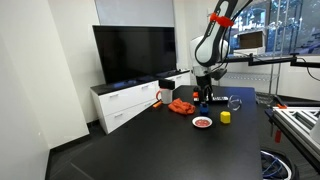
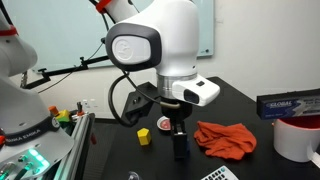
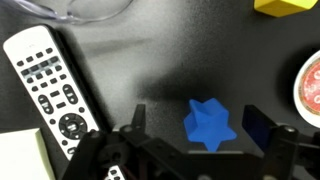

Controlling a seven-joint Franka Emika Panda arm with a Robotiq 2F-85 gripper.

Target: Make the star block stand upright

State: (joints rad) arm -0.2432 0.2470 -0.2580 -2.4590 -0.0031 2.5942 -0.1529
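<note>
The blue star block point(image 3: 208, 124) rests on the black table with its star face turned toward the wrist camera. My gripper point(image 3: 197, 126) is open and low over it. One finger stands on each side of the star, with a gap to both. In both exterior views the gripper point(image 1: 204, 96) point(image 2: 179, 141) points straight down near the table top, and in one of them the star is hidden behind the fingers.
A white remote point(image 3: 48, 84) lies beside the gripper. A yellow block point(image 1: 226, 117) point(image 2: 144, 136), a red dish point(image 1: 203, 122) and an orange cloth point(image 2: 225, 138) lie close by. A white mug point(image 1: 163, 96) and a pair of clear glasses stand farther off.
</note>
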